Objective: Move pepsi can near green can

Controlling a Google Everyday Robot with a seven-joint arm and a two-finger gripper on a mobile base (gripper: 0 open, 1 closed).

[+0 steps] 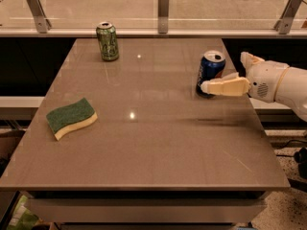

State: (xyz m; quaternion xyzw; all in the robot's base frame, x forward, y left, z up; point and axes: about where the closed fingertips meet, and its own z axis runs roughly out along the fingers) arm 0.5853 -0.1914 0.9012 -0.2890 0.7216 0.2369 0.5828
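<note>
The pepsi can (209,74) is dark blue with a silver top and stands upright near the table's right edge. The green can (108,41) stands upright at the far left of the table, far from the pepsi can. My gripper (223,72) reaches in from the right at the pepsi can's height. Its fingers are open. The near finger (225,86) lies across the front of the can's lower part. The far finger (250,59) is to the right of and behind the can. I cannot tell whether a finger touches the can.
A green-and-yellow sponge (72,117) lies at the table's left side. The brown table (144,147) has a metal-and-glass railing (163,5) behind its far edge. The floor drops away at the right edge.
</note>
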